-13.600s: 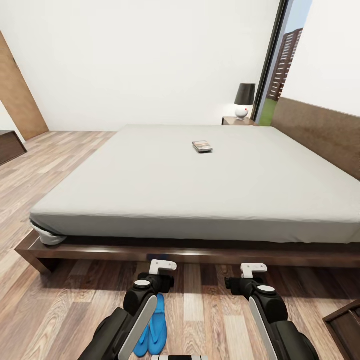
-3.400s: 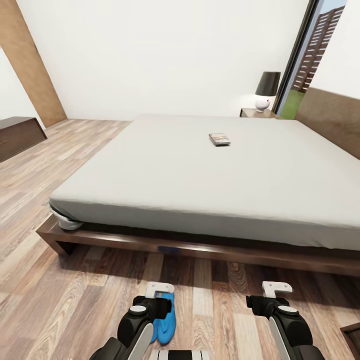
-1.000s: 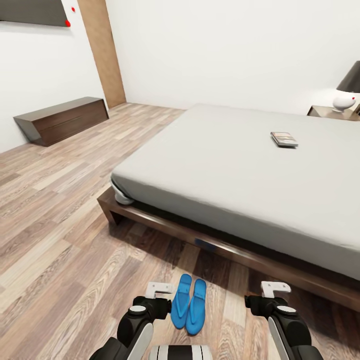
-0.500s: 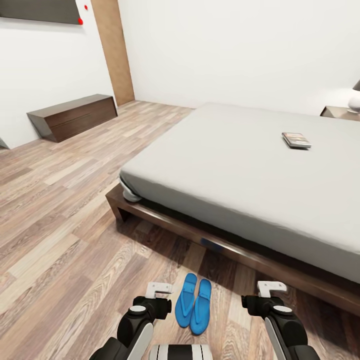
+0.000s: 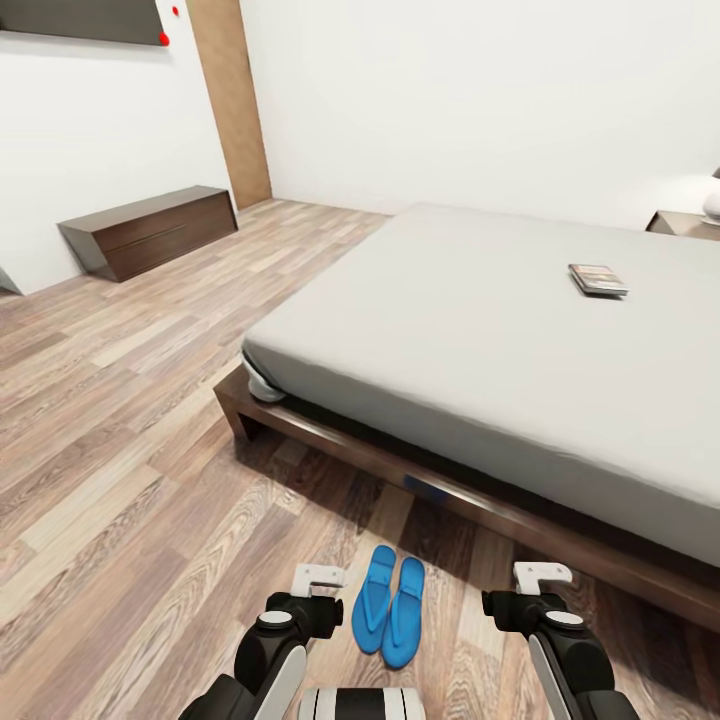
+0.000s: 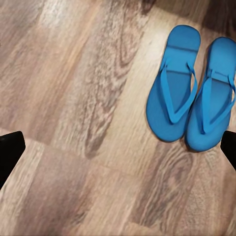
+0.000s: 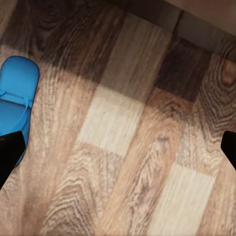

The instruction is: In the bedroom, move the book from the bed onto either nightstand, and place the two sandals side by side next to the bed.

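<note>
Bedroom, wood-plank floor, white walls; I log what lies ahead of my two arms.

Item: sandals, pair, blue. Flat on the floor, side by side and touching, heels toward the bed, just short of its dark frame. They sit between my two grippers, nearer the left gripper; the left wrist view has both sandals whole, beyond and to one side of the finger line, long axes running away from the jaws. The right wrist view catches one blue sole at its margin.

Item: book. Flat on the mattress, well beyond both grippers and off to the right side, so the right gripper is the nearer (I judge neither reaches from this stand). Long axis roughly along the bed toward the far wall.

Item: nightstand. Past the book, at the bed's far right corner; a white lamp base stands on it.

Item: low dark cabinet, far left wall. Not a target.

Jaws: both sets spread apart, holding nothing.

Judgement: sandals look done; the book is next.
</note>
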`<state>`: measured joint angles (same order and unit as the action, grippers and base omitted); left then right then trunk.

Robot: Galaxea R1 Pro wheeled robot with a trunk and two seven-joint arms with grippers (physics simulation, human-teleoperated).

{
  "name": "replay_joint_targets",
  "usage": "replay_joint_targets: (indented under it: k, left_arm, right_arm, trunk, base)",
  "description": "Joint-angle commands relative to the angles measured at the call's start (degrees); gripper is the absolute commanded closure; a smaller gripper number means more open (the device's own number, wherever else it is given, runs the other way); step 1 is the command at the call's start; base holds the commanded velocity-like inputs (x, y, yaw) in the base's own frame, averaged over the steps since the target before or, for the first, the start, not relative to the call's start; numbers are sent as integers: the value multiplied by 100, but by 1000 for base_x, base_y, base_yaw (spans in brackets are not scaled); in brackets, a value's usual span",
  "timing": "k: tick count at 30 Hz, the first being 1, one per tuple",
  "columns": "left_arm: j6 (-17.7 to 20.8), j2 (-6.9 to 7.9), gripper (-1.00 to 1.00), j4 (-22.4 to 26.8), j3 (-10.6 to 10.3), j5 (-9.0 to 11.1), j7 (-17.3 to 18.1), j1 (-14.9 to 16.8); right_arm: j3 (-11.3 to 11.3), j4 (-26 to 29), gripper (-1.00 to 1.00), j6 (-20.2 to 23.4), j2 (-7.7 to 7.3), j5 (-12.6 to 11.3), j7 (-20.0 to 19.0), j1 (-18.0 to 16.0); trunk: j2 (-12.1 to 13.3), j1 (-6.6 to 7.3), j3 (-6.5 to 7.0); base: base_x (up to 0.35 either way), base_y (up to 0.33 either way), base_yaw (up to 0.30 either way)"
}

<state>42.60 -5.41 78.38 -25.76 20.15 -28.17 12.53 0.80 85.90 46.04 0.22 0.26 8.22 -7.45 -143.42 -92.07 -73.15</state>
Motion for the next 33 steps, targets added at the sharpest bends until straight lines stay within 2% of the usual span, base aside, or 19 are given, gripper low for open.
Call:
replay_joint_targets:
  k: [1, 33]
  left_arm:
    - [11, 2, -100, 6, -8, 58, -57, 4]
    - [10, 2, -100, 17, -17, 43, -57, 4]
  right_arm:
    - [1, 6, -100, 28, 1, 0, 13, -2]
    - [-1, 6, -100, 28, -13, 0, 13, -2]
  trunk:
    - [-2, 1, -9]
    - [-2, 1, -179]
  base:
    - [0, 0, 63]
    - [0, 0, 74]
